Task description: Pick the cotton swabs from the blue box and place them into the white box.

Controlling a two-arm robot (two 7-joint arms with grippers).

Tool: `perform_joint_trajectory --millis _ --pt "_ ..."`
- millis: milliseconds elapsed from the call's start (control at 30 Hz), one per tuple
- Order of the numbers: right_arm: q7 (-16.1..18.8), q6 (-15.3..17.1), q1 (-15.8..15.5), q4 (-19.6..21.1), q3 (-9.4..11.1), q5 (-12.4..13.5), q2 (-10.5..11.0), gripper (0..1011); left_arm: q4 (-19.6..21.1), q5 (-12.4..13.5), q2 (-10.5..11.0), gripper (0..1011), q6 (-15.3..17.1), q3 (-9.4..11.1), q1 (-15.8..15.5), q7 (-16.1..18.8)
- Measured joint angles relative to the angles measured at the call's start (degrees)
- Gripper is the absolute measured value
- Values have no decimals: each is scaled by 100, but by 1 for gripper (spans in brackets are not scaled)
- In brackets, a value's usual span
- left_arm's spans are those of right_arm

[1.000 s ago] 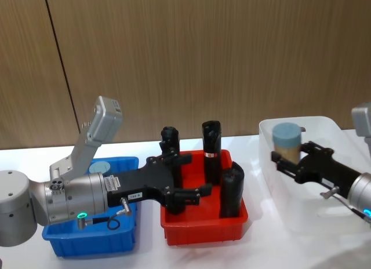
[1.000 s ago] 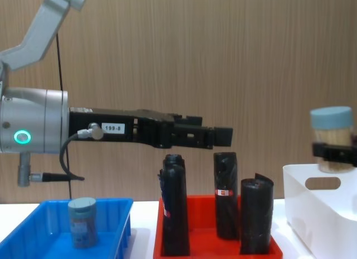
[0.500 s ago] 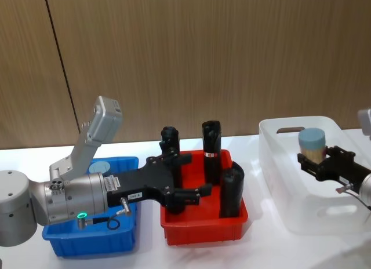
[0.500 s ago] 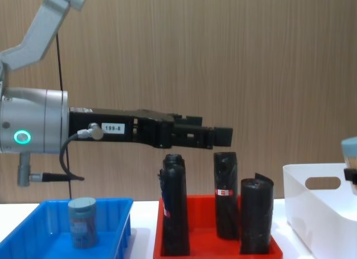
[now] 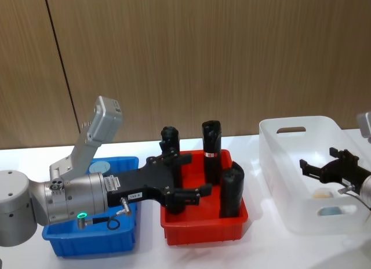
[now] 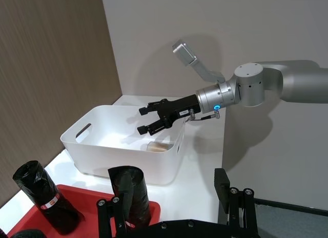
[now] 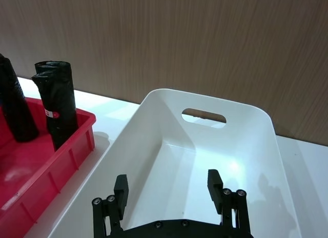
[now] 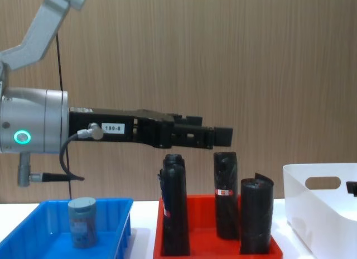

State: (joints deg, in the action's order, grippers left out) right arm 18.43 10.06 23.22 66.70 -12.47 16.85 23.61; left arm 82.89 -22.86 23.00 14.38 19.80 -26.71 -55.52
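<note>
a: which step are we on?
b: my guess is the end of one drop-off. starting on the left, the blue box [image 5: 98,246] holds one tub of cotton swabs [image 8: 82,221], standing upright, so there's one more to fetch
a: and the left gripper?
b: the left gripper [image 5: 190,177] hangs over the red tray [image 5: 203,231], fingers spread wide with nothing between them. the tray holds three black rolls [image 5: 211,146], all upright, not part of the job
a: the right side?
b: the white box [image 5: 278,188] has another tub [image 5: 322,193] lying on its side on the bottom. the right gripper [image 5: 320,162] sits just above that box, fingers released and empty, apart from the tub
a: so what next?
b: i'd say the tub in the blue box needs picking. the left gripper would have to pull back from over the tray, come down around the tub and close on its sides, then get it across to the white box, maybe by a handover, keeping clear of the tall rolls
</note>
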Motion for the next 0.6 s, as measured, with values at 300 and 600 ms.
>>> perform_joint_trajectory --millis 300,600 --pt "-7 -33 29 -47 5 2 -8 1002 0 0 0 1004 0 0 0 0" --pt "-77 -69 -80 110 5 2 -27 1002 34 35 -3 1004 -47 21 48 186"
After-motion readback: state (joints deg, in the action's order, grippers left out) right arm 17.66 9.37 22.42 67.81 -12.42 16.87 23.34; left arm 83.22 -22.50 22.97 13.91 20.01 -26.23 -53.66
